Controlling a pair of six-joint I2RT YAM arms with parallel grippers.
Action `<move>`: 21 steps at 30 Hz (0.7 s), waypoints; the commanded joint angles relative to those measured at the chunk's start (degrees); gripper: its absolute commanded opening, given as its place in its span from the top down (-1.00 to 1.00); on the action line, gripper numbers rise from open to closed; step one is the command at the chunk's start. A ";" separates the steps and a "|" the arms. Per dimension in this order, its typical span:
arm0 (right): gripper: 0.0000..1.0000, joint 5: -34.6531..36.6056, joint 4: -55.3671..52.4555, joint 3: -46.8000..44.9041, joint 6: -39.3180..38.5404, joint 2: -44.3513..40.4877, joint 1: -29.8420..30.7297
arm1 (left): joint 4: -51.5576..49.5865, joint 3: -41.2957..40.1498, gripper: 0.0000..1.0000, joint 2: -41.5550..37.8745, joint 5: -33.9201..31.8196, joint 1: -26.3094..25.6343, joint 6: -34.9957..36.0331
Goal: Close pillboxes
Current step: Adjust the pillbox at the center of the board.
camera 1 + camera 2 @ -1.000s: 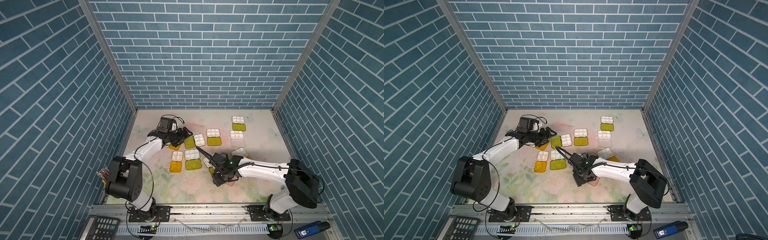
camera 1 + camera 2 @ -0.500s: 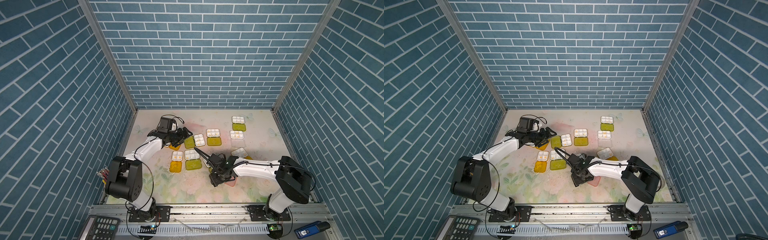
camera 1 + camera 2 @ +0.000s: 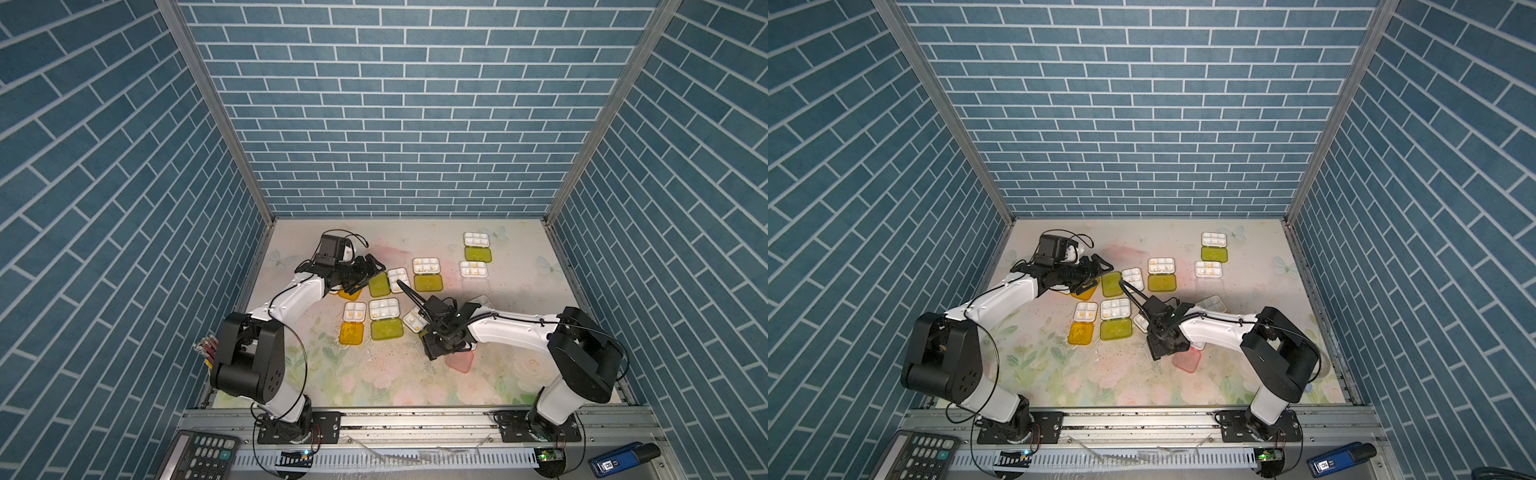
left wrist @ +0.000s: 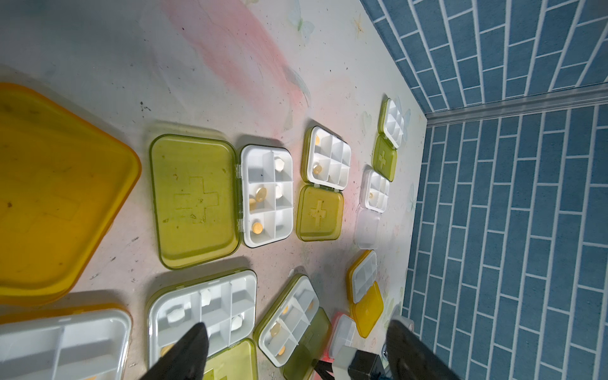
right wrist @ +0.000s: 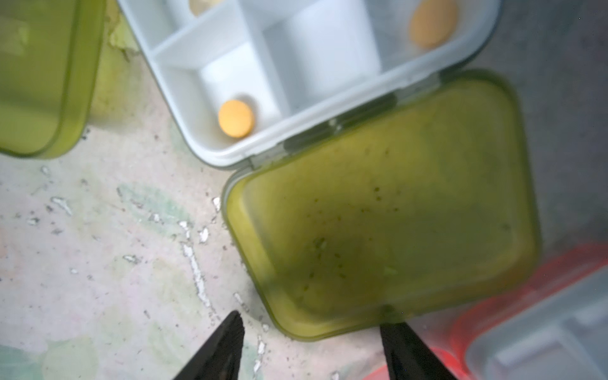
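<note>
Many pillboxes (image 3: 384, 308) lie open on the desk (image 3: 374, 386). Their white trays face up and their lids lie flat beside them. Some lids are green, some are orange-yellow, one is clear and one is pink.

The right gripper (image 5: 312, 320) is low over the middle of the desk. Its two black fingers (image 5: 227, 345) are a little apart and hold nothing. The edge of a green lid (image 5: 385, 210) lies between the tips, and one tip is right at that edge. This lid lies flat, joined to its white tray (image 5: 230, 75). A round orange pill (image 5: 236, 118) sits in the tray. A pink lid (image 3: 460, 360) is just beside.

The left gripper (image 4: 297, 325) is at the far left of the desk, near an orange-yellow lid (image 3: 349, 293). Its fingers are wide apart and hold nothing.
</note>
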 commanded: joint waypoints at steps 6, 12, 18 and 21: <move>-0.36 3.09 -0.61 2.88 -5.05 1.43 -4.13 | -0.46 1.30 -0.72 1.39 1.47 -0.47 0.69; -0.36 5.04 -1.52 5.12 -7.13 1.26 -5.96 | -0.94 2.13 -0.71 2.50 2.73 -2.17 1.34; -0.35 7.48 -3.40 7.24 -10.07 0.71 -7.97 | -2.50 3.71 -0.68 3.78 3.41 -4.26 3.35; -0.35 7.62 -5.11 8.23 -10.59 -1.23 -8.26 | -4.74 5.19 -0.68 4.58 2.57 -6.23 5.39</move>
